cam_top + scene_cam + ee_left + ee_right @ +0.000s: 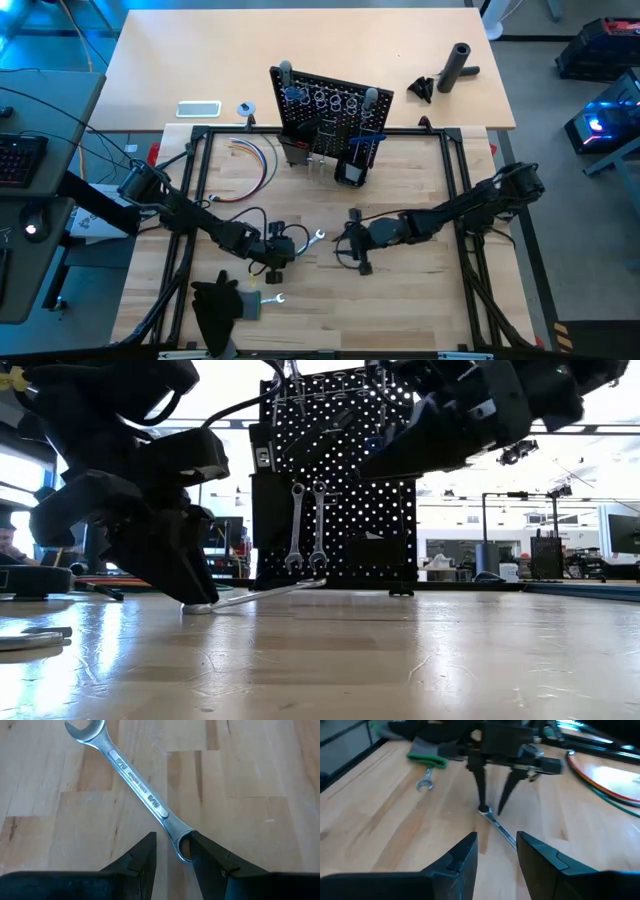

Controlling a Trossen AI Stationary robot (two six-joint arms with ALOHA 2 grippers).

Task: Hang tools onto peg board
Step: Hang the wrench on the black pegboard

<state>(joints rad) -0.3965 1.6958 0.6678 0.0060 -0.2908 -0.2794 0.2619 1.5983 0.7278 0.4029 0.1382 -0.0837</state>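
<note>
A silver wrench [137, 782] lies on the wooden table between my two grippers, with its open end [85, 727] pointing away from my left gripper. My left gripper [172, 855] points steeply down, open, its fingers on either side of the wrench's ring end. My right gripper [497, 847] hovers open above the table, near the wrench's open end [320, 236], with nothing between its fingers. The black peg board [330, 110] stands upright at the far middle. Two wrenches [306, 525] hang on it. A second loose wrench [272, 298] lies near the front. My left gripper touches the wrench's ring end [182, 845] with one finger [210, 857]; the other finger [142, 857] stands apart from it, and a strip of table shows between. The fingers come from above, slanting. In the low view the wrench's shaft [265, 594] slopes up away from the fingertip.
A black cloth with a green edge [215, 305] lies at the front left beside the second wrench. Coloured wires [262, 165] curve at the far left. A black cylinder [458, 65] and a small round tape measure [245, 108] sit on the far tabletop. A black frame [450, 200] borders the work area.
</note>
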